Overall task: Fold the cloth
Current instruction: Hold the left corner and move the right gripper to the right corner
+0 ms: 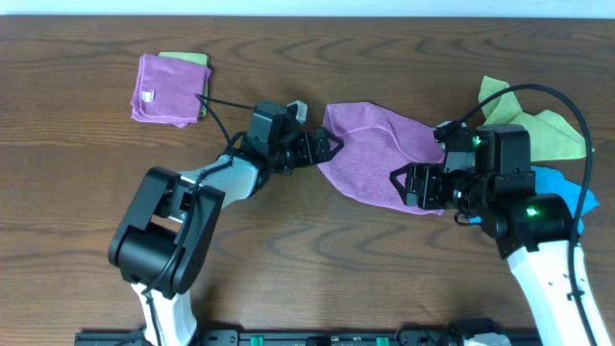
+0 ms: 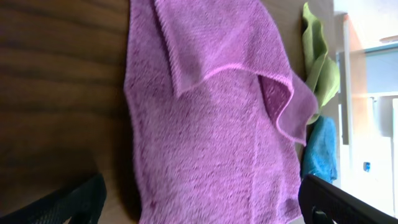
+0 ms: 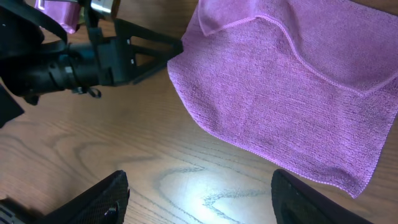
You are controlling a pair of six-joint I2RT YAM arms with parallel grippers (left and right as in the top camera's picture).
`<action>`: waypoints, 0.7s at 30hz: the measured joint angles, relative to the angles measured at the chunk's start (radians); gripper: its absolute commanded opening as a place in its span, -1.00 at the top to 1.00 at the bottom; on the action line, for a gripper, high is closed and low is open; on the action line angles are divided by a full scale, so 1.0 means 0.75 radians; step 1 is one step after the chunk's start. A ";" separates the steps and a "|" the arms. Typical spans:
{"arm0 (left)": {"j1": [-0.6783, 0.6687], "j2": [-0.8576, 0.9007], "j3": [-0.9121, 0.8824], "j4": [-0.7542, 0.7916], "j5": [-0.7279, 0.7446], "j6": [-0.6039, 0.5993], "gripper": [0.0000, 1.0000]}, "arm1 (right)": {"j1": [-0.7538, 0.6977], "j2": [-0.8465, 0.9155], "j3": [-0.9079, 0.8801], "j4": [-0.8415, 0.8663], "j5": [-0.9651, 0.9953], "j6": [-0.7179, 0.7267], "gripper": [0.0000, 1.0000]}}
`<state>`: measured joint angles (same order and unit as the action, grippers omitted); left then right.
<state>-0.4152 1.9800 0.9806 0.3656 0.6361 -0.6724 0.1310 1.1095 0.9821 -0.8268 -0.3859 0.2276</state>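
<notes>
A purple cloth (image 1: 375, 154) lies spread on the wooden table, with its far edge partly folded over. My left gripper (image 1: 335, 146) is open at the cloth's left edge. In the left wrist view the cloth (image 2: 217, 124) fills the space between the open fingers (image 2: 202, 214). My right gripper (image 1: 402, 187) is open and empty, over the cloth's near edge by its right corner. In the right wrist view its fingers (image 3: 199, 199) hang over bare wood just in front of the cloth (image 3: 292, 81), and the left gripper (image 3: 149, 53) shows at the cloth's corner.
A folded purple cloth on a green one (image 1: 171, 88) sits at the far left. A crumpled green cloth (image 1: 538, 130) and a blue cloth (image 1: 567, 192) lie at the right, behind my right arm. They also show in the left wrist view: green (image 2: 320, 68), blue (image 2: 320, 149).
</notes>
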 measured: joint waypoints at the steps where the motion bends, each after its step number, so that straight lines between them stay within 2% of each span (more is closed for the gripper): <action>1: -0.003 0.011 0.001 0.016 0.001 -0.013 -0.90 | 0.000 0.000 0.000 0.000 -0.001 0.001 -0.47; 4: -0.017 0.059 0.005 0.107 0.026 -0.065 -0.81 | 0.000 0.000 0.000 0.001 0.000 0.001 -0.47; 8: -0.026 0.078 0.009 0.138 0.055 -0.108 -0.48 | 0.000 0.000 0.000 -0.001 0.000 0.001 -0.47; 11: -0.022 0.093 0.009 0.184 0.102 -0.122 0.04 | 0.000 0.000 0.000 -0.003 0.000 0.001 -0.47; 14: -0.017 0.093 0.009 0.188 0.164 -0.115 0.66 | 0.000 0.000 0.000 -0.004 0.000 0.001 -0.47; 15: -0.016 0.093 0.009 0.188 0.181 -0.127 0.80 | 0.000 0.000 0.000 -0.004 0.000 0.001 -0.47; 16: -0.015 0.093 0.009 0.189 0.208 -0.116 0.88 | 0.000 0.000 0.000 -0.008 0.001 0.001 -0.47; 21: -0.002 0.093 0.009 0.188 0.347 -0.115 0.88 | 0.000 0.000 -0.001 -0.086 0.042 0.003 -0.49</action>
<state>-0.4168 2.0499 0.9874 0.5064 0.8963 -0.7586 0.1310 1.1095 0.9817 -0.8913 -0.3546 0.2295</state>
